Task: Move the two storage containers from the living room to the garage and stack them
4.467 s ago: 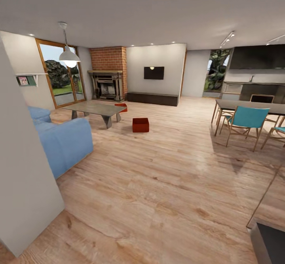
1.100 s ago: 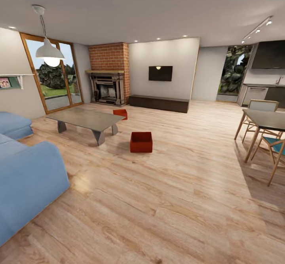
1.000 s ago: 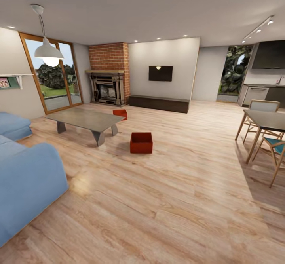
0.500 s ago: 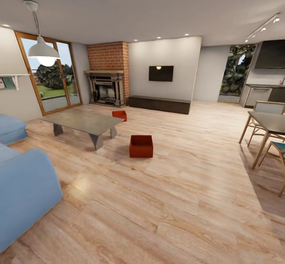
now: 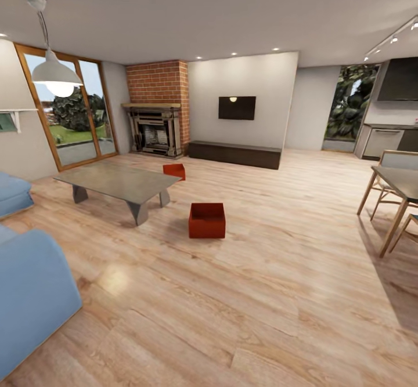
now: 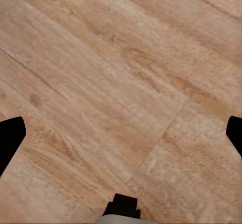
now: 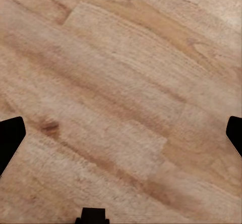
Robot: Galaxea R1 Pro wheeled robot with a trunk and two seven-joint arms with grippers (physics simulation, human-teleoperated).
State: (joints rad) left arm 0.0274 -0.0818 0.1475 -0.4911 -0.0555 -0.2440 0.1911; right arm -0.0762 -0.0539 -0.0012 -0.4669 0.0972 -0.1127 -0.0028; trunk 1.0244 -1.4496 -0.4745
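I am in the living room, on light wood plank flooring (image 5: 244,294). One red-orange storage container (image 5: 206,220) sits open-topped on the planks ahead, just right of the grey low table (image 5: 119,181). The second storage container (image 5: 174,171) stands farther back, beyond the table's far corner. My left gripper (image 6: 121,136) hangs open over bare planks, its black fingertips (image 6: 11,138) wide apart. My right gripper (image 7: 121,136) is likewise open above the planks, holding nothing. The garage is out of view.
A blue sofa (image 5: 29,294) fills the near left. A dining table with wooden chairs (image 5: 392,201) stands at the right. Brick fireplace (image 5: 157,129), low dark cabinet (image 5: 235,154) and wall TV (image 5: 237,108) line the far wall. Wide planking lies between me and the containers.
The camera has rolled forward into the room: the wall corner at the left is gone, and the containers and table look larger and nearer. Nothing in the room has moved.
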